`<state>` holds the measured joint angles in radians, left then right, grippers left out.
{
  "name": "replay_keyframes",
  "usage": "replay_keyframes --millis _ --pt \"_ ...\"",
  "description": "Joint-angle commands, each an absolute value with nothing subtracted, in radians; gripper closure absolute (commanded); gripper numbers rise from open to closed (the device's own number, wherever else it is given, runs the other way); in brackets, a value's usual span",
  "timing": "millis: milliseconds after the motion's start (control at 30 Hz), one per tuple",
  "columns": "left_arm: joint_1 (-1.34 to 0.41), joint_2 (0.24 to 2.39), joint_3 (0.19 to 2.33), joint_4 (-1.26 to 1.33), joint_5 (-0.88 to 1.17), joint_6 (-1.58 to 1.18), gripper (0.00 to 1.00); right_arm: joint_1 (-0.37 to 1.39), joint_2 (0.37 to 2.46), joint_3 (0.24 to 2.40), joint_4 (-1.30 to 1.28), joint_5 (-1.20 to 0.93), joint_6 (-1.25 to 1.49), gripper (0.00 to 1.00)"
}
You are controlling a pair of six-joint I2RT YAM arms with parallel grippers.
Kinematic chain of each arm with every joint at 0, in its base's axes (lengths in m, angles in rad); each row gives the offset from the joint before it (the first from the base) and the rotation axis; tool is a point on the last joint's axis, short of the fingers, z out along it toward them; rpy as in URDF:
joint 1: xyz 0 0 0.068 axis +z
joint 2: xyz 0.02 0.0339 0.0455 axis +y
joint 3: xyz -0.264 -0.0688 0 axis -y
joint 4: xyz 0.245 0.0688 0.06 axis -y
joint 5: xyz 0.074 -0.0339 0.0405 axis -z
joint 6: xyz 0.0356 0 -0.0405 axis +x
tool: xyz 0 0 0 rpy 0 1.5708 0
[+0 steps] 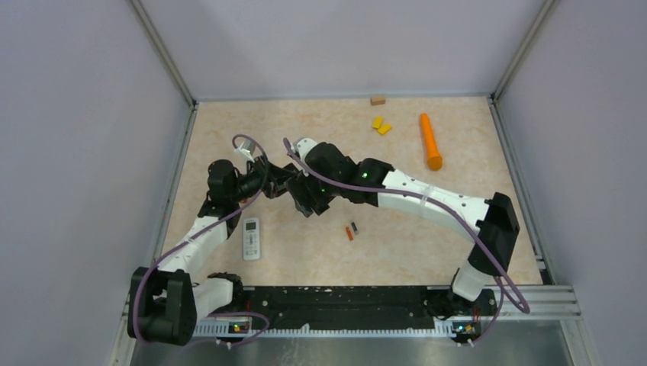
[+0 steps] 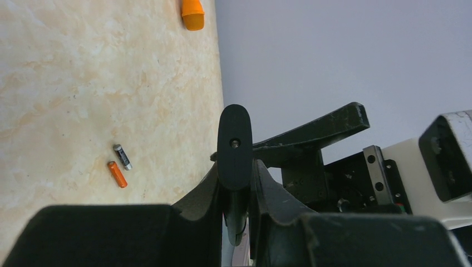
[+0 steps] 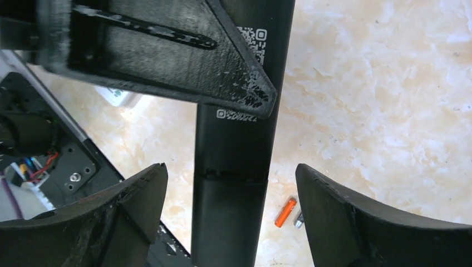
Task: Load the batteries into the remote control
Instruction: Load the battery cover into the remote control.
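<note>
My left gripper is shut on a black remote control and holds it above the table. In the left wrist view the remote shows end-on between the fingers. My right gripper is open, with its jaws on either side of the remote's lower end and not touching it. An orange-red battery and a dark battery lie side by side on the table to the right of the grippers. They also show in the left wrist view and the right wrist view. The blue battery and the second dark one are out of view.
A white remote lies on the table under the left arm. A long orange cylinder, two yellow blocks and a brown block sit at the back right. Walls enclose the table on three sides.
</note>
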<state>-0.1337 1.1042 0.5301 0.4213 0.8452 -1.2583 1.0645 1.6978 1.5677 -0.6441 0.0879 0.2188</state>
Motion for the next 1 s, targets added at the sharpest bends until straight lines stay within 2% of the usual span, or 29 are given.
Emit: replay_keyframes --millis 0,200,433,600,767,967 --pt "-0.133 1.110 0.549 0.447 0.853 -1.268 1.00 1.060 1.576 1.524 -0.517 0.032 0.264 0.12" --pt "-0.130 1.110 0.548 0.468 0.862 -1.309 1.00 1.025 1.436 1.365 -0.343 0.005 0.388 0.10" --pt "-0.130 1.076 0.515 0.578 0.864 -1.434 1.00 0.977 1.253 1.084 -0.110 0.167 0.714 0.10" --pt "-0.130 1.049 0.521 0.594 0.852 -1.487 1.00 0.978 1.204 0.955 0.066 0.139 0.862 0.12" --pt "-0.130 1.034 0.515 0.648 0.843 -1.557 1.00 0.977 1.237 0.887 0.203 0.073 0.995 0.20" --pt "-0.131 1.017 0.512 0.711 0.840 -1.633 1.00 0.977 1.239 0.849 0.218 0.103 1.070 0.40"
